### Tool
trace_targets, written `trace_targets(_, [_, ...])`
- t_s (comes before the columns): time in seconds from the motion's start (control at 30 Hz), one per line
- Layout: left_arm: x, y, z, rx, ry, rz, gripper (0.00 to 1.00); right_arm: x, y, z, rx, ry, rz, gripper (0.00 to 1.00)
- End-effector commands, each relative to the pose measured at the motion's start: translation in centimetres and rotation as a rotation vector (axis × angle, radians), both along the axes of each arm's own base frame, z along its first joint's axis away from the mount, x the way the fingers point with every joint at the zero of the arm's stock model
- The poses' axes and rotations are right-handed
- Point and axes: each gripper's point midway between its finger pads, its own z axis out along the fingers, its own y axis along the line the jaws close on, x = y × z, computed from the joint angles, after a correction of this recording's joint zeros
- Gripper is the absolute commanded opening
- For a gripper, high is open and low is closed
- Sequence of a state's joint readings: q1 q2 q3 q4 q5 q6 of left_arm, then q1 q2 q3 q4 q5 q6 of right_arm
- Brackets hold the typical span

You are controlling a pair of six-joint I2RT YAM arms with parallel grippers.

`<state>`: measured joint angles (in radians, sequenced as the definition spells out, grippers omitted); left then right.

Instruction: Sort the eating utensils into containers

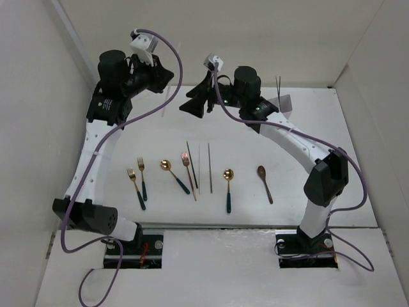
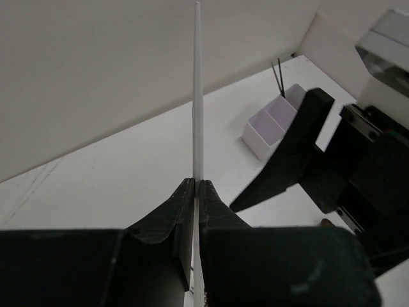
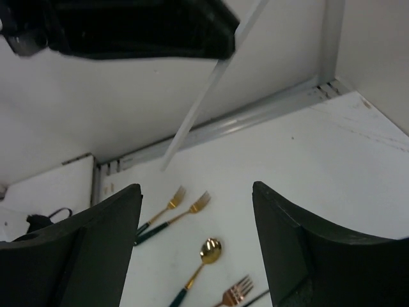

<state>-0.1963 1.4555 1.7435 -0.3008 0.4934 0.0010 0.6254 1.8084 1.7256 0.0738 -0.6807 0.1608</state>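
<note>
Overhead view: left gripper [image 1: 167, 80] sits over the back of the white table [image 1: 319, 192], left of centre, clamped on a thin pale chopstick [image 1: 168, 101] that slants down toward the surface; contact cannot be told. Right gripper [image 1: 199, 99] is just beside it, fingers spread, holding nothing. A small white divided box [image 1: 285, 102] stands far right with two thin dark chopsticks [image 1: 278, 86] upright in it. In a row nearer the bases, left to right: two gold-headed forks with dark teal handles [image 1: 141, 167], a gold-headed teal-handled spoon [image 1: 174, 174], a copper fork [image 1: 189, 173], three thin loose chopsticks [image 1: 209, 167], a second gold-and-teal spoon [image 1: 228, 185], a brown spoon [image 1: 265, 182].

Left wrist view: left gripper [image 2: 197, 188] pinched tight on the thin pale chopstick [image 2: 197, 96], which rises straight beyond the fingertips. The box [image 2: 271, 128] lies well apart on the right, the dark pair [image 2: 280, 77] in its far compartment.

Right wrist view: right gripper [image 3: 197, 192] wide apart, empty. The pale chopstick [image 3: 204, 96] crosses diagonally above. Below lie the two forks [image 3: 171, 204], one spoon [image 3: 208, 249] and the copper fork [image 3: 236, 291].
</note>
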Motion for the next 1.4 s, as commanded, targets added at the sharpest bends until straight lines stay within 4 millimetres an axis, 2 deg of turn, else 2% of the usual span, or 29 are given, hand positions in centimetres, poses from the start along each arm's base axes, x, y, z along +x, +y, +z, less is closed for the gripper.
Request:
trace_targets(0.0, [-1.4, -1.8, -1.0, -0.057, 0.054, -0.067, 0.0, -1.1, 0.6, 6.4, 0.204, -0.063, 0.091, 0.75])
trace_targets(0.03, [-2.2, -2.3, -0.3, -0.067, 0.042, -0.084, 0.0, -1.1, 0.8, 6.4, 0.225, -0.02, 0.099, 0.75])
trace_targets(0.13, [-3.2, -3.4, -0.1, -0.068, 0.039, -0.115, 0.0, -1.4, 0.8, 6.8, 0.276, -0.008, 0.114, 0.75])
trace_targets(0.23, [-4.5, -4.3, 0.4, -0.049, 0.006, -0.151, 0.0, -1.2, 1.1, 6.3, 0.3, 0.027, 0.124, 0.75])
trace_targets(0.27, [-4.3, -4.2, 0.0, -0.046, 0.014, -0.14, 0.0, -1.2, 1.3, 5.9, 0.301, 0.031, 0.136, 0.75])
trace_targets(0.43, [-5.1, -4.3, 0.7, -0.05, -0.005, -0.15, 0.0, -1.0, 1.4, 6.1, 0.313, 0.044, 0.135, 0.72])
trace_targets(0.5, [-5.1, -4.3, 0.7, -0.05, -0.005, -0.15, 0.0, -0.7, 1.5, 5.2, 0.305, 0.062, 0.123, 0.71])
trace_targets(0.63, [-5.3, -4.1, 1.1, -0.051, -0.015, -0.141, 0.0, -0.7, 1.4, 4.7, 0.301, 0.074, 0.112, 0.55])
trace_targets(0.77, [-5.2, -4.1, 0.6, -0.049, -0.004, -0.141, 0.0, -0.8, 1.5, 4.8, 0.305, 0.075, 0.127, 0.3])
trace_targets(0.9, [-4.9, -3.9, 0.2, -0.045, 0.004, -0.122, 0.0, -0.9, 1.5, 5.0, 0.32, 0.065, 0.132, 0.0])
trace_targets(0.93, [-4.8, -3.9, -0.4, -0.035, 0.01, -0.123, 0.0, -0.9, 1.3, 5.8, 0.335, 0.049, 0.122, 0.0])
trace_targets(0.97, [-4.8, -3.9, -0.4, -0.035, 0.01, -0.123, 0.02, -0.8, 1.3, 5.4, 0.336, 0.054, 0.113, 0.0])
trace_targets(1.0, [-4.8, -3.9, -1.0, -0.03, 0.029, -0.123, 0.15, -1.0, 1.1, 5.9, 0.342, 0.045, 0.115, 0.0])
trace_targets(1.07, [-4.7, -3.8, -1.7, -0.025, 0.044, -0.113, 0.63, -0.7, 0.6, 6.1, 0.34, -0.008, 0.072, 0.0])
trace_targets(1.1, [-4.5, -3.7, -2.2, -0.02, 0.053, -0.101, 0.99, 0.0, -0.2, 5.4, 0.329, -0.011, 0.042, 0.0])
trace_targets(1.13, [-4.3, -3.5, -2.2, -0.028, 0.061, -0.084, 1.0, 0.5, -1.2, 5.7, 0.322, -0.036, 0.011, 0.0])
trace_targets(1.17, [-4.1, -3.3, -2.2, -0.033, 0.066, -0.064, 1.0, 1.5, -2.0, 4.6, 0.286, -0.013, -0.028, 0.0])
trace_targets(1.2, [-3.6, -2.7, -2.3, -0.026, 0.063, -0.015, 1.0, 4.0, -4.4, 3.7, 0.254, -0.007, -0.121, 0.0])
trace_targets(1.23, [-3.1, -2.0, -2.3, -0.029, 0.066, 0.025, 1.0, 5.6, -6.0, 2.8, 0.213, -0.004, -0.193, 0.0])
trace_targets(1.27, [-2.7, -1.5, -2.9, -0.022, 0.074, 0.057, 1.0, 7.2, -8.2, 2.4, 0.139, -0.082, -0.277, 0.0])
trace_targets(1.3, [-1.8, 0.1, -3.3, -0.034, 0.094, 0.151, 1.0, 10.5, -12.3, 0.3, 0.046, -0.044, -0.462, 0.0])
trace_targets(1.37, [-0.6, 2.9, -4.8, -0.025, 0.116, 0.271, 1.0, 13.2, -17.5, -1.3, -0.104, -0.117, -0.655, 0.0])
